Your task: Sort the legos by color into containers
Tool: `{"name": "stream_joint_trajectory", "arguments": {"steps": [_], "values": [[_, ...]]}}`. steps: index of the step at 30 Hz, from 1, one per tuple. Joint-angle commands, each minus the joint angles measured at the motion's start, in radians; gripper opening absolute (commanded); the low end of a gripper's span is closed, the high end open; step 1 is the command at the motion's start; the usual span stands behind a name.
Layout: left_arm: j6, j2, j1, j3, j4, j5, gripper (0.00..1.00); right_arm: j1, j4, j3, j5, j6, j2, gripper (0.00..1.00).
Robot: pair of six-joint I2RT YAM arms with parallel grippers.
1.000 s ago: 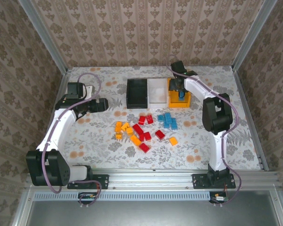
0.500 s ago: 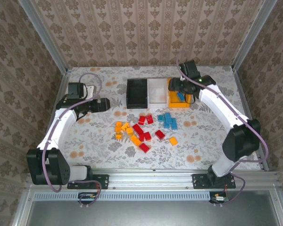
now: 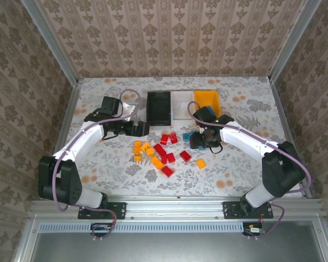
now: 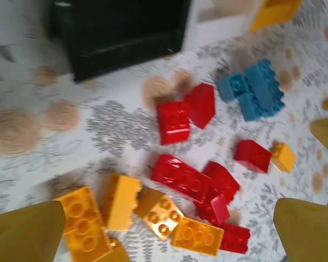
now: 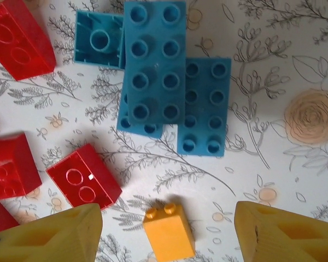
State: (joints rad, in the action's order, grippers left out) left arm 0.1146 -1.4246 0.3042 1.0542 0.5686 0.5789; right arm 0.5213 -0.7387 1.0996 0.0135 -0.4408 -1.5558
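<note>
Loose legos lie mid-table: orange ones (image 3: 145,150), red ones (image 3: 167,148) and blue ones (image 3: 195,136). Behind them stand the black bin (image 3: 159,107), the white bin (image 3: 181,106) and the orange-yellow bin (image 3: 205,99), with a blue brick (image 3: 206,113) at its near end. My left gripper (image 3: 141,129) is open just left of the pile; its fingers straddle orange bricks (image 4: 164,213) and red bricks (image 4: 183,177) from above (image 4: 169,234). My right gripper (image 3: 199,143) hangs open over the blue bricks (image 5: 153,60). One orange brick (image 5: 168,229) lies untouched between its fingertips (image 5: 168,234).
Metal rails (image 3: 287,136) and patterned walls bound the flowered tabletop. A single orange brick (image 3: 200,163) lies apart at the pile's right. Red bricks (image 5: 83,176) sit close to the right gripper's left finger (image 5: 49,234). Bare table stretches along the near edge and far right.
My right arm left the orange-yellow bin, where a blue brick stays, and swung back down over the blue bricks. My left arm reached right, up to the pile.
</note>
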Motion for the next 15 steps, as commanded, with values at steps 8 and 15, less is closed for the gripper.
{"name": "stream_joint_trajectory", "arguments": {"steps": [8, 15], "values": [[-0.061, -0.008, 0.030, 0.019, 0.025, 0.042, 1.00, -0.034, 0.060, 0.144, 0.009, 0.039, -0.205, 0.64], [-0.058, -0.007, 0.030, 0.022, 0.028, 0.040, 1.00, -0.063, 0.063, 0.202, 0.006, 0.042, -0.296, 0.58]]}}
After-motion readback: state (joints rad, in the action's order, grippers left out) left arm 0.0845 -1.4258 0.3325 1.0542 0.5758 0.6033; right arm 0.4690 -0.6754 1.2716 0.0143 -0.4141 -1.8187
